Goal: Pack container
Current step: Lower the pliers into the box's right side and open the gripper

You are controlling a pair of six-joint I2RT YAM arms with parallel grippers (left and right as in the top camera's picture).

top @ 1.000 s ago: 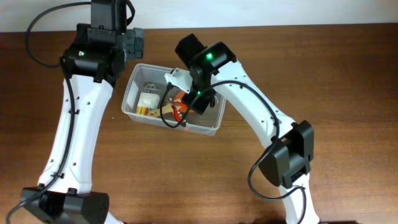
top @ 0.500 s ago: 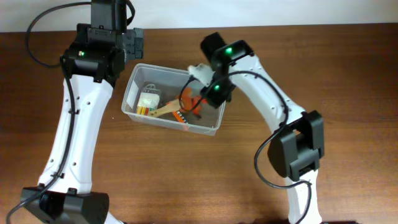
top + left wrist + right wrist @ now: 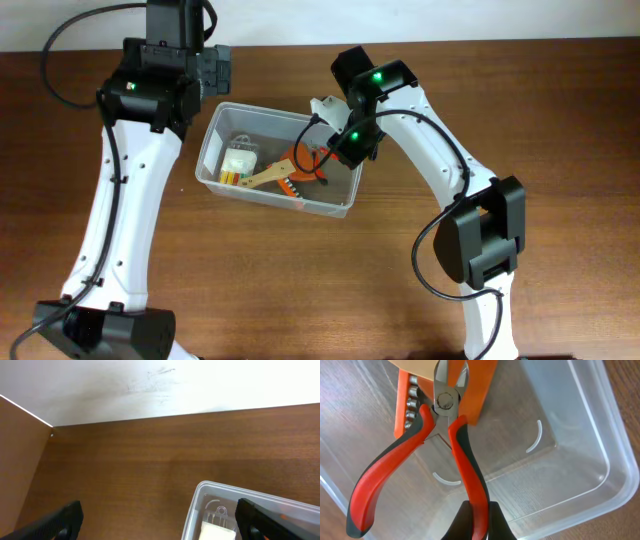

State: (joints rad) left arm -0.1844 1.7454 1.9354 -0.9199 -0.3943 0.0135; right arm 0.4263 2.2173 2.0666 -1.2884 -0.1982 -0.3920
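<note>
- Clear plastic container (image 3: 205,158): sits tilted at upper centre of the overhead view on the table (image 3: 560,120). One rounded corner shows at the lower right of the left wrist view.
- Red-and-black pliers (image 3: 462,460): lie inside the container, in its right half in the overhead view. The head rests on the bit holder and the handles are spread apart.
- Orange bit holder (image 3: 404,402): lies flat on the container floor under the pliers' head, with a row of metal bits along one edge.
- Pale wooden strip (image 3: 258,179): lies in the container, slanting from the holder towards the lower left.
- White item (image 3: 238,160): sits in the container's left half. I cannot tell what it is.
- Right claw (image 3: 477,526): inside the container at the bottom of the right wrist view, fingers pinched on one pliers handle.
- Left claw (image 3: 157,520): above the table just beyond the container's upper left corner, fingers spread wide and holding nothing.
</note>
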